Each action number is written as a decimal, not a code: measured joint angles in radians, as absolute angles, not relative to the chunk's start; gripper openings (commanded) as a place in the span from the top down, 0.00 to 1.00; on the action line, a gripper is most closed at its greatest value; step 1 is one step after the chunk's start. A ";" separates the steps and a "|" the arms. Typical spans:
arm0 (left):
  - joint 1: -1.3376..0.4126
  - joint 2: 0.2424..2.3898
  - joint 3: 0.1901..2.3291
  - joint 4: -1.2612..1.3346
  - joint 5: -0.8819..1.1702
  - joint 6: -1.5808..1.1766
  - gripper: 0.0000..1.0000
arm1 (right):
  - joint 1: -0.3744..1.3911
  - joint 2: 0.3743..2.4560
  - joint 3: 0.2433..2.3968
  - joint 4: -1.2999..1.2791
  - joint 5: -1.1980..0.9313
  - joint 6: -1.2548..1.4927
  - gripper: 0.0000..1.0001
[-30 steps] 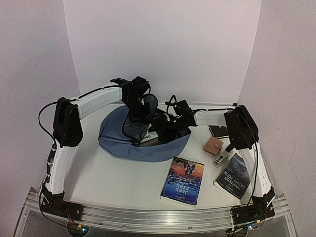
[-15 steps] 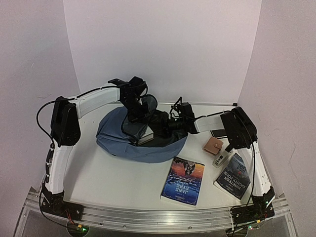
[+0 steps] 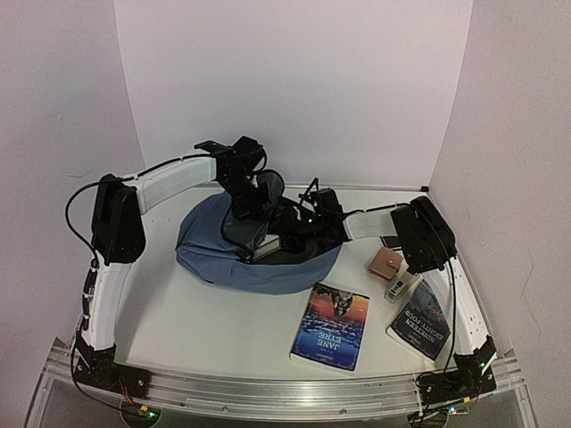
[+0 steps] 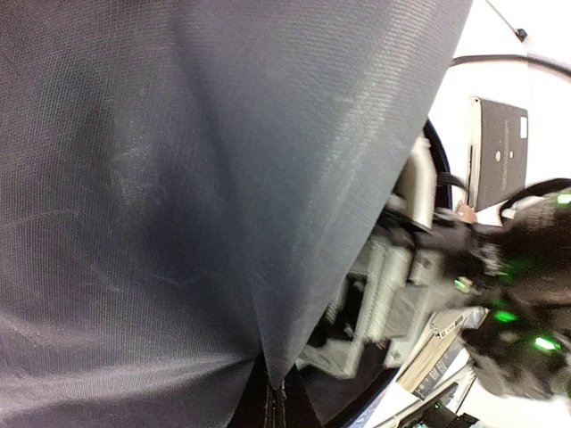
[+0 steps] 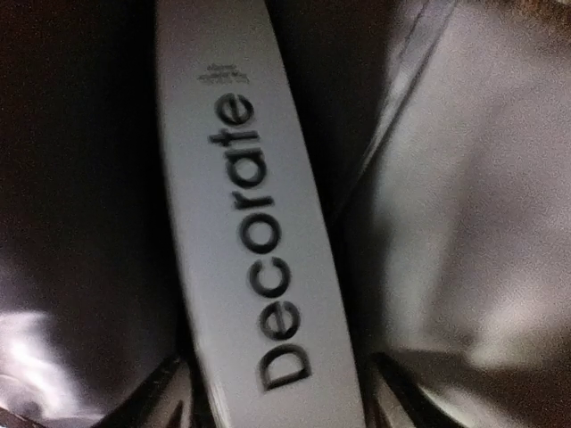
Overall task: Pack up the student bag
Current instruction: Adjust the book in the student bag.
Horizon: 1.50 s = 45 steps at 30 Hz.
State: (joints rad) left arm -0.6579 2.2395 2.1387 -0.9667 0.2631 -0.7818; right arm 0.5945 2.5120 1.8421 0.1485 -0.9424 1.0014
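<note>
Top external view, L to R: left gripper [image 3: 245,210] is clamped shut on the raised flap of the soft slate-blue fabric backpack [image 3: 214,254]. The backpack lies centre-left on the white worktop [image 3: 214,330], nearer the back edge. Inside the backpack's opening, right gripper [image 3: 286,234] is closing its fingers on a white book [image 5: 259,223] w/ "Decorate" on the spine. A blue-orange "Jane Eyre" paperback [image 3: 331,325] lies nr the front edge. A tan wallet [image 3: 386,264] and a dark "Nineteen Eighty-Four" paperback [image 3: 421,318] sit nr the right edge.
</note>
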 measured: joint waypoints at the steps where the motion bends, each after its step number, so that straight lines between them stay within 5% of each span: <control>1: -0.658 2.239 2.139 -0.966 0.266 -0.782 1.00 | 0.595 2.526 1.824 0.225 -0.970 1.060 0.50; 5: -0.655 2.239 2.139 -0.966 0.272 -0.783 1.00 | 0.594 2.558 1.785 0.432 -1.053 1.210 0.58; 12: -0.644 2.239 2.133 -0.935 0.278 -0.789 1.00 | 0.594 2.554 1.761 0.580 -1.085 1.321 0.99; 26: -0.630 2.157 2.027 -0.798 0.218 -0.932 1.00 | 0.540 2.187 1.436 0.314 -0.872 1.135 1.00; 35: -0.620 2.109 1.887 -0.620 0.232 -1.085 1.00 | 0.559 2.179 1.346 0.476 -0.759 1.207 1.00; 40: -0.615 2.109 1.876 -0.555 0.255 -1.118 1.00 | 0.598 2.241 1.395 0.549 -0.717 1.250 0.57; 45: -0.614 2.109 1.875 -0.539 0.270 -1.128 1.00 | 0.618 2.254 1.399 0.571 -0.732 1.249 0.28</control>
State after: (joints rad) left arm -0.6144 2.1086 1.8751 -0.5394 0.2697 -1.1283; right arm 0.6181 2.2539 1.3988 0.5710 -0.7319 1.2487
